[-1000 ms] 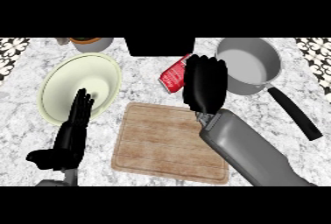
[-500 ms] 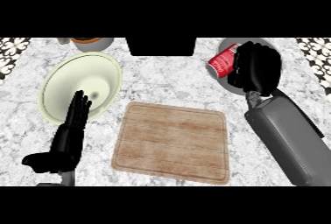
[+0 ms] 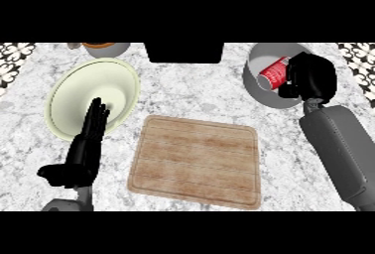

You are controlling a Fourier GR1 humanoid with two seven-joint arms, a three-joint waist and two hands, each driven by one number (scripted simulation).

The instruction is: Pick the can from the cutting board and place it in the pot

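At two o'clock, the right hand (image 3: 311, 75) curls around a red can (image 3: 275, 74) above the pot (image 3: 258, 84). Likely light, rigid and slick, it is best held round its sides. The left hand (image 3: 88, 144) rests open at eight o'clock.

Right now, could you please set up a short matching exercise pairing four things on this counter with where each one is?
Things:
1. can
2. cutting board
3. bowl
4. left hand

Places:
A. bare, at the counter's middle
B. over the pot, in the right hand
C. open, fingers up, at the view's lower left
D. upper left, pale green

Pairs: 1-B, 2-A, 3-D, 4-C
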